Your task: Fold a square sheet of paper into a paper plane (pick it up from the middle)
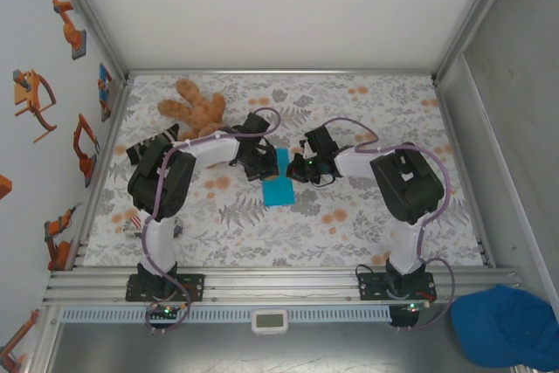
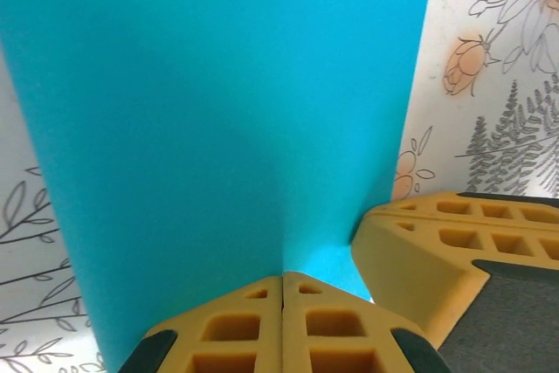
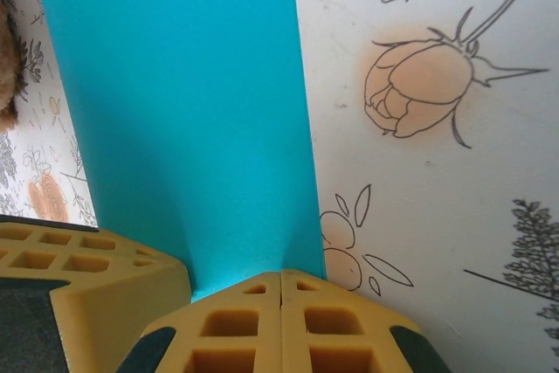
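The square sheet of paper (image 1: 279,186) is cyan-blue and lies mid-table between the two arms, its far end raised to the grippers. My left gripper (image 1: 265,163) is shut, pinching the paper (image 2: 218,111) at its tips (image 2: 282,279), and a crease runs up from the pinch. My right gripper (image 1: 303,167) is shut on the same sheet (image 3: 183,120) near its right edge (image 3: 279,273). The grippers stand side by side: the right one's yellow fingers (image 2: 454,251) show in the left wrist view, and the left one's fingers (image 3: 87,281) in the right wrist view.
A brown teddy bear (image 1: 194,107) lies at the back left of the floral tablecloth (image 1: 367,224). A dark blue fabric cap (image 1: 507,325) sits off the table at the near right. A small object (image 1: 135,224) lies beside the left arm's base.
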